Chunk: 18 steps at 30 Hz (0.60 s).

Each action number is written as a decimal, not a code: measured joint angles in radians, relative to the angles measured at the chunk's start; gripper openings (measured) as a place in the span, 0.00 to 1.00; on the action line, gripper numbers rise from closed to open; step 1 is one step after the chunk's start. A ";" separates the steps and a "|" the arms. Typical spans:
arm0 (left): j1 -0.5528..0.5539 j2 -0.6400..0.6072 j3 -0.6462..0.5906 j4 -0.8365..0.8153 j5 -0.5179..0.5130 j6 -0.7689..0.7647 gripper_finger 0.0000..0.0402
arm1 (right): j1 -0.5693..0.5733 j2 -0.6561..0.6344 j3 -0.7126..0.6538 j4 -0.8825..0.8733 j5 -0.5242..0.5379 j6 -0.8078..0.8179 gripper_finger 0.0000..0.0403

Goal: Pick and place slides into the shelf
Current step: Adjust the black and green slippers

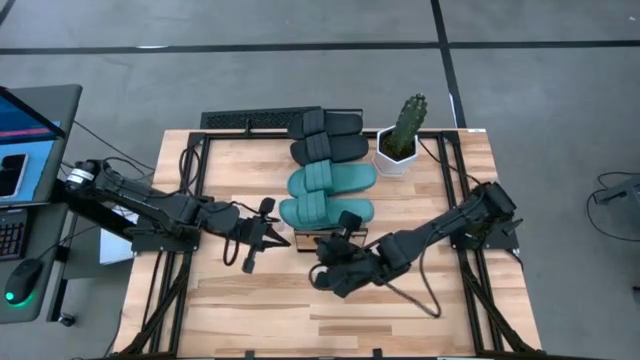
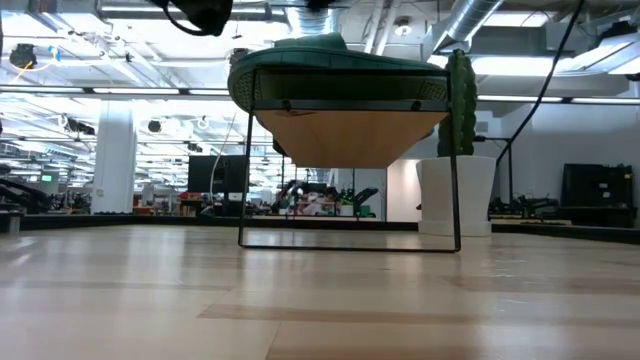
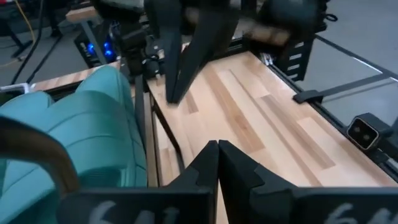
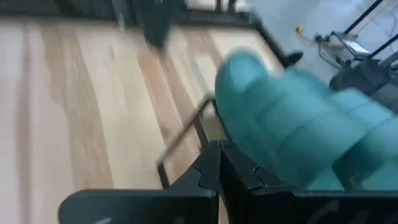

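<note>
**Teal and black slides lined up on the shelf; both grippers closed and empty**

Teal-green slides [image 1: 326, 195], two of them, are seen lying side by side across the shelf [image 1: 318, 240] in the high view. Two black slides [image 1: 328, 136] are lined up just beyond them, toward the far edge of the counter [image 1: 400, 300]. Only a short bare end of the light-wood plank is visible at the near end of the row. In the low view the shelf's underside and thin black frame are recorded, with a teal slide on top.

A white pot with a green cactus [image 1: 402, 140] is noted just beside the black slides, on the right.

The left gripper [image 1: 268, 238] is positioned over the counter just left of the shelf's near end; its fingers are pressed together, nothing held. The right gripper [image 1: 346, 228] is placed at the shelf's near end, close to the nearest teal slide; its fingers are likewise together and empty. In both wrist views a teal slide is seen close beside the closed fingertips.
</note>
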<state>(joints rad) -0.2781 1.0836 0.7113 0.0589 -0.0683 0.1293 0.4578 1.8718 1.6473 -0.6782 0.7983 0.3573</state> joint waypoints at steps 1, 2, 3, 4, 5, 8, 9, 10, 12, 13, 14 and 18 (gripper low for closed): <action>-0.005 0.000 0.000 0.002 -0.001 0.000 0.00 | -0.001 0.004 -0.005 -0.016 -0.007 0.000 0.00; -0.009 0.000 0.000 0.006 -0.001 0.000 0.00 | -0.002 0.007 -0.005 -0.011 -0.012 0.000 0.00; -0.011 0.000 0.000 0.006 -0.001 0.000 0.00 | -0.006 0.015 -0.001 0.005 -0.013 0.000 0.00; -0.014 0.000 0.000 0.005 -0.002 -0.003 0.00 | -0.012 0.024 0.004 0.018 -0.011 0.000 0.00; -0.017 0.000 0.000 0.005 -0.002 -0.005 0.00 | -0.015 0.028 0.002 0.010 -0.012 0.000 0.00; -0.020 0.000 0.000 0.004 -0.003 -0.007 0.00 | -0.023 0.050 -0.002 -0.001 -0.018 -0.001 0.00; -0.020 0.000 0.000 0.004 -0.004 -0.009 0.00 | -0.028 0.056 0.000 -0.006 -0.016 0.000 0.00; -0.020 0.000 0.000 0.004 -0.005 -0.010 0.00 | -0.033 0.058 0.000 -0.027 -0.016 0.000 0.00; -0.020 0.000 0.000 0.004 -0.005 -0.010 0.00 | -0.041 0.065 -0.002 -0.048 -0.015 0.000 0.00; -0.020 0.000 0.000 0.004 -0.005 -0.010 0.00 | -0.047 0.068 -0.002 -0.049 -0.014 0.000 0.00; -0.020 0.000 0.000 0.004 -0.005 -0.011 0.00 | -0.052 0.071 -0.002 -0.055 -0.012 0.000 0.00; -0.020 0.000 0.000 0.003 -0.005 -0.017 0.00 | -0.066 0.073 -0.002 -0.077 -0.005 -0.001 0.00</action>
<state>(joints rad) -0.2985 1.0836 0.7113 0.0617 -0.0731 0.1121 0.3922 1.9453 1.6455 -0.7556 0.7934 0.3565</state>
